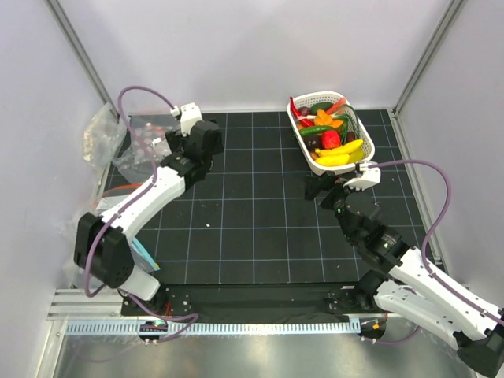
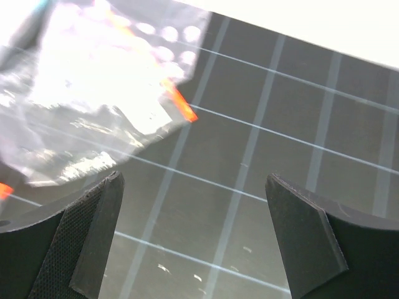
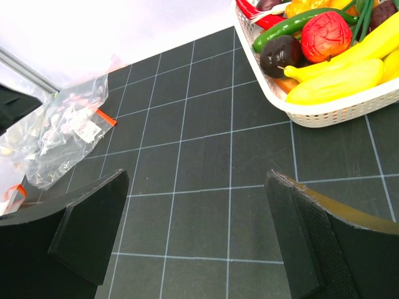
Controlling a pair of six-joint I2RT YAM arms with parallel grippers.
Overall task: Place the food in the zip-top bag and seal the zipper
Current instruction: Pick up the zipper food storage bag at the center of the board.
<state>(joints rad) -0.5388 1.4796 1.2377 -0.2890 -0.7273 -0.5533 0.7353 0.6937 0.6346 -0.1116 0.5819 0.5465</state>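
Your left claw (image 2: 193, 240), open and empty, hovers by the clear bags (image 2: 81, 112) to take 1; your right claw (image 3: 199, 233), also open, points past the basket's left side.

L arm (image 1: 134, 209) reaches fwd from base, elbow bent, wrist turned left. L gripper (image 2: 193, 184) jaws wide apart, nothing betw. R arm (image 1: 402, 272) stretches fwd-left, wrist raised. R gripper (image 3: 196, 180) likewise spread wide, empty.

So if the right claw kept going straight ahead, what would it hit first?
Probably the back wall; the right gripper points nearly level at it, with the basket off to its right.
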